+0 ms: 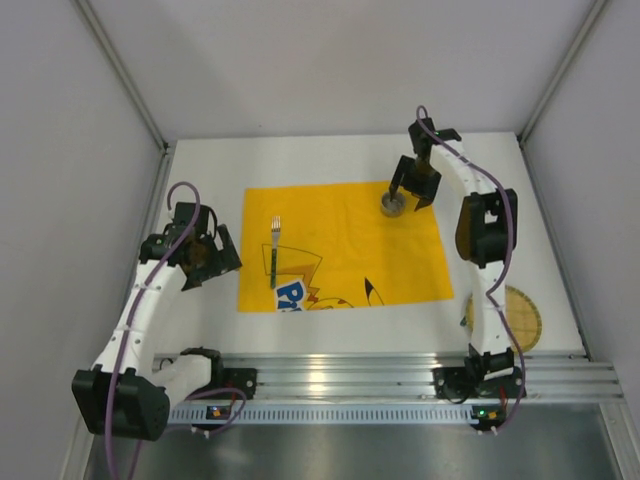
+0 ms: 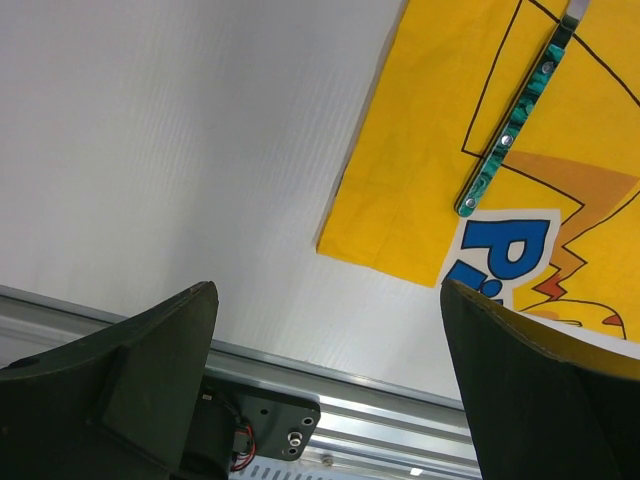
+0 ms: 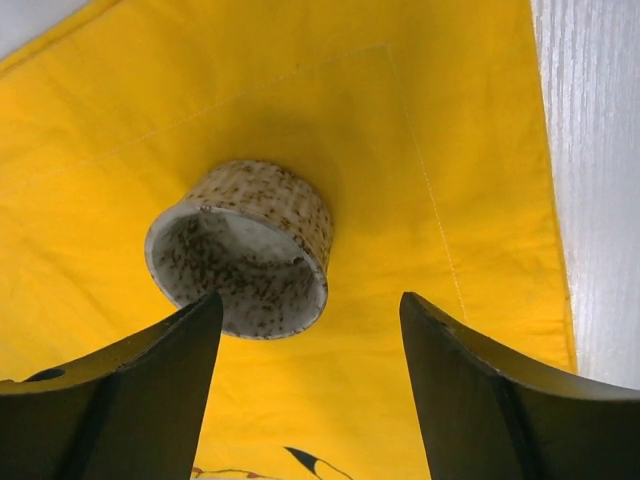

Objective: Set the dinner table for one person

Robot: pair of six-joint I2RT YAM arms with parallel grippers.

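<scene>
A yellow cartoon-printed mat point(image 1: 340, 250) lies on the white dinner table point(image 1: 330, 160). On the mat's left part rests a fork point(image 1: 274, 250) with a green handle point(image 2: 510, 130). A small speckled cup point(image 1: 392, 204) stands upright near the mat's far right corner. My right gripper point(image 1: 413, 193) hovers over it, open. In the right wrist view the cup point(image 3: 245, 250) sits just beyond the left fingertip, which overlaps its near edge, with part of the cup showing in the gripper's point(image 3: 310, 300) gap. My left gripper point(image 1: 212, 252) is wide open and empty, left of the mat over bare table point(image 2: 180, 150).
A round wooden disc point(image 1: 520, 318) lies on the table at the near right, beside the right arm's base. An aluminium rail point(image 1: 400, 375) runs along the near edge. Grey walls close in the table on the left, right and far sides.
</scene>
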